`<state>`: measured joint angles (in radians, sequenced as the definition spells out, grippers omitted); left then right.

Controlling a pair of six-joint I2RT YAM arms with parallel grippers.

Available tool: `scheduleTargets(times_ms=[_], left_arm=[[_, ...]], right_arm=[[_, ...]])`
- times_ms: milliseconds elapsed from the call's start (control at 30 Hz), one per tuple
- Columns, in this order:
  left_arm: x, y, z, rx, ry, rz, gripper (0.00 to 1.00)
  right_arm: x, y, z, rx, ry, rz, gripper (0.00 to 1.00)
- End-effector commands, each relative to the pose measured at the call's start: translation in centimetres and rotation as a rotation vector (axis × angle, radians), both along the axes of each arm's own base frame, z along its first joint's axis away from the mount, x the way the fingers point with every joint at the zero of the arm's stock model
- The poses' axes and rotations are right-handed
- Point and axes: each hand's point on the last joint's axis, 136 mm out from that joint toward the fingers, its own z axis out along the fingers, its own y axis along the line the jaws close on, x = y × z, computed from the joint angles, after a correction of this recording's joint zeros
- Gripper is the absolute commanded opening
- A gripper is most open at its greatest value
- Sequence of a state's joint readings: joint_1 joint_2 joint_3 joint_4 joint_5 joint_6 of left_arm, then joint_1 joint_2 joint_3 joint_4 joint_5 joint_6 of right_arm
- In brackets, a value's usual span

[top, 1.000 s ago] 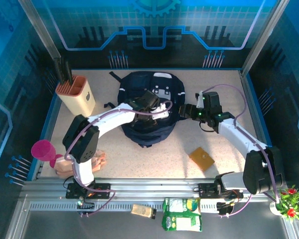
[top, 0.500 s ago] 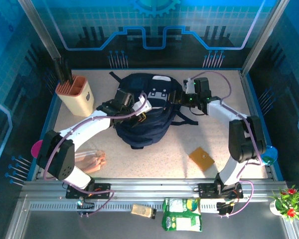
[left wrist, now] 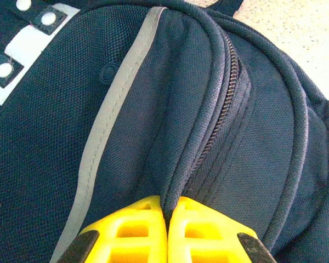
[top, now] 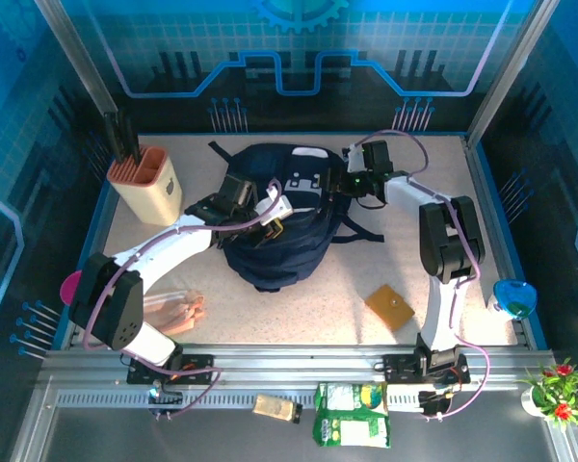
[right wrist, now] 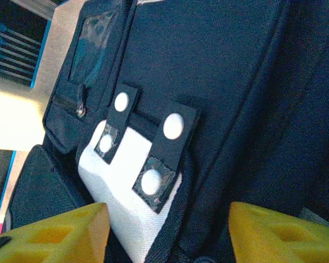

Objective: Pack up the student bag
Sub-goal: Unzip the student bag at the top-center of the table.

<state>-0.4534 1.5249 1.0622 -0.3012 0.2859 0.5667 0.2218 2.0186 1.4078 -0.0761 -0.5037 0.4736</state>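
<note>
My right gripper (top: 346, 185) has crept a little further in over the back-right corner of the student bag (top: 279, 258) since half a second ago, and its arm has folded up straighter. That uncovers a blue item (top: 513, 295) well off to the bag's right. The left arm has barely shifted. The bag lies flat on the speckled table (top: 443, 279). A beige holder (top: 146, 185) stands to the bag's left and a tan square (top: 390, 306) lies off its front-right. On the right wrist camera I see the yellow fingers (right wrist: 55, 233) spread wide and gripping nothing, with the bag's white patch (right wrist: 126, 211) and its black snap tabs (right wrist: 165, 150) between them. The left gripper (left wrist: 167, 205) sits on the bag's left side, jaws pressed together on a fold of navy fabric just beside the zipper (left wrist: 223, 107).
</note>
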Motion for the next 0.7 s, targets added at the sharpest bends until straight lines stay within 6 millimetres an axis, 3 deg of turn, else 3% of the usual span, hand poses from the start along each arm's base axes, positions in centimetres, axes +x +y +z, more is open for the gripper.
scheduleTargets(times_ms=[0,233,667], left_arm=[[0.0,-0.6,2.1,-0.070,-0.042,-0.012,0.01],[0.5,-0.5,1.7,-0.060,-0.040,-0.002,0.00],[0.5,-0.4,1.8,-0.055,-0.036,0.007,0.00]], right_arm=[[-2.5,1.0,-0.6,0.068,0.055,0.105,0.54],[-4.4,0.6,-0.1,0.070,0.051,0.126,0.36],[-4.3,0.2,-0.4,0.019,0.038,0.129,0.08]])
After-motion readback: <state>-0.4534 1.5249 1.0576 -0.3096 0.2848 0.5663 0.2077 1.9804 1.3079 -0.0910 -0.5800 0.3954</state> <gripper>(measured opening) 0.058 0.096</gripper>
